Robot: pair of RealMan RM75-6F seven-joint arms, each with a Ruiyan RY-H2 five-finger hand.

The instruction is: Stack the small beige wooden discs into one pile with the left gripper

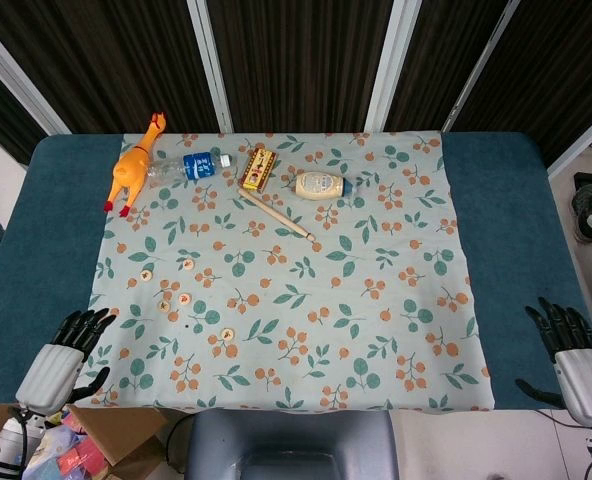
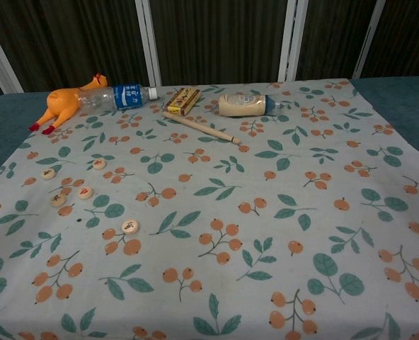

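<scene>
Small round beige wooden discs (image 2: 86, 192), each with a reddish or dark mark on top, lying flat and unstacked on the left part of the floral cloth; four loosely grouped, the nearest disc (image 2: 129, 227) set apart.

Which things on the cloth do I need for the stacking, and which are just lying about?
For the job:
small beige wooden discs, scattered singly on the cloth's left side, none stacked yet
left hand, at the table's near edge, holding nothing

Lying about, along the far edge:
rubber chicken
water bottle
yellow box
wooden stick
cream squeeze bottle
</scene>
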